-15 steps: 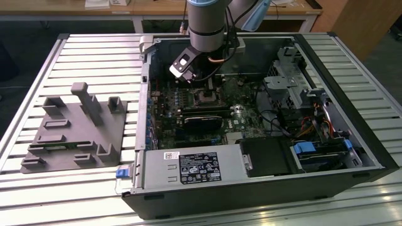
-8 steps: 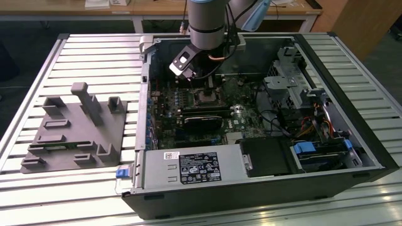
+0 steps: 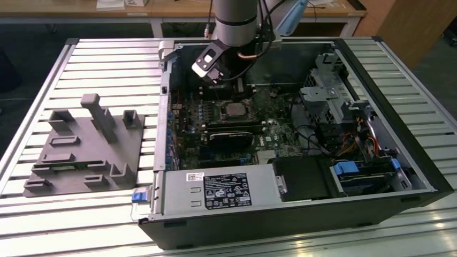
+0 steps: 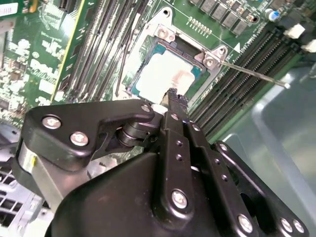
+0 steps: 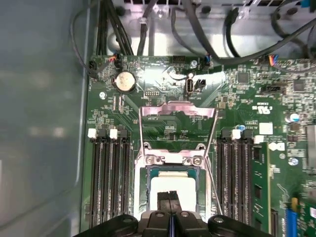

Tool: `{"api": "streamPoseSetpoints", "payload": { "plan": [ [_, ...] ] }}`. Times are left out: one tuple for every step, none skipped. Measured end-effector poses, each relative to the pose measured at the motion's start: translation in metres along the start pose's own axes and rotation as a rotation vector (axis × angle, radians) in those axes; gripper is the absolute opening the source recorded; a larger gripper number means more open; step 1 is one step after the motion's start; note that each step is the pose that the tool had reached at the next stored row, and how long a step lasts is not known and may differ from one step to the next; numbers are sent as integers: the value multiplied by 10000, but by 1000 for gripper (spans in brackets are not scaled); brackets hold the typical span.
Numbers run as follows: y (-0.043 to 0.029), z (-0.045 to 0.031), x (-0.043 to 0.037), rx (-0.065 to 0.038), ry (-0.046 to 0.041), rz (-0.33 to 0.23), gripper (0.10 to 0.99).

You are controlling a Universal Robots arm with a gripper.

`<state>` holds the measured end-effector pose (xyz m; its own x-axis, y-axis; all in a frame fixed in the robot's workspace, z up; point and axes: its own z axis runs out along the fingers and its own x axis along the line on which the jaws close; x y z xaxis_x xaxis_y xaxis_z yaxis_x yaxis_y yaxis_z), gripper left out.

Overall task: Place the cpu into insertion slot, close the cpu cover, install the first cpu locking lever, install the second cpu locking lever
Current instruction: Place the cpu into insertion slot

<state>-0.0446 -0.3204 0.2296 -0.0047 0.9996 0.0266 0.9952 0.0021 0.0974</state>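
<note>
Your gripper (image 5: 170, 197) is closed tight, empty, tips just over cpu (image 5: 174, 183); cpu's in slot (image 5: 146, 187); cover (image 5: 177, 109) stands open, giving you access.

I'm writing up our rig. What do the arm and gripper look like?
The arm is a silver-grey tube with a black band and a pale blue joint cap. The gripper is black, with linked fingers fastened by silver screws and a yellow mark on its side.

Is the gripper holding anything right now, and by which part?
Nothing is held. The gripper has its fingertips together with nothing between them, poised over the cpu, which lies in the insertion slot.
</note>
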Motion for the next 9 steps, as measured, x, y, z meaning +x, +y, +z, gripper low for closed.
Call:
{"api": "streamPoseSetpoints", "payload": {
  "plan": [
    [2,-23,1,-2,-2,-1,106],
    [4,-43,1,-6,-4,-1,106],
    [6,-59,2,-8,-15,-1,106],
    [7,-75,2,-8,-42,-3,106],
    [8,-86,2,-9,-76,-6,106],
    [10,-99,3,-10,-131,-12,106],
    [11,-108,4,-11,-176,-16,106],
    [11,-116,3,-11,-216,-20,106],
    [12,-121,3,-10,-253,-24,106]
  ]
}}
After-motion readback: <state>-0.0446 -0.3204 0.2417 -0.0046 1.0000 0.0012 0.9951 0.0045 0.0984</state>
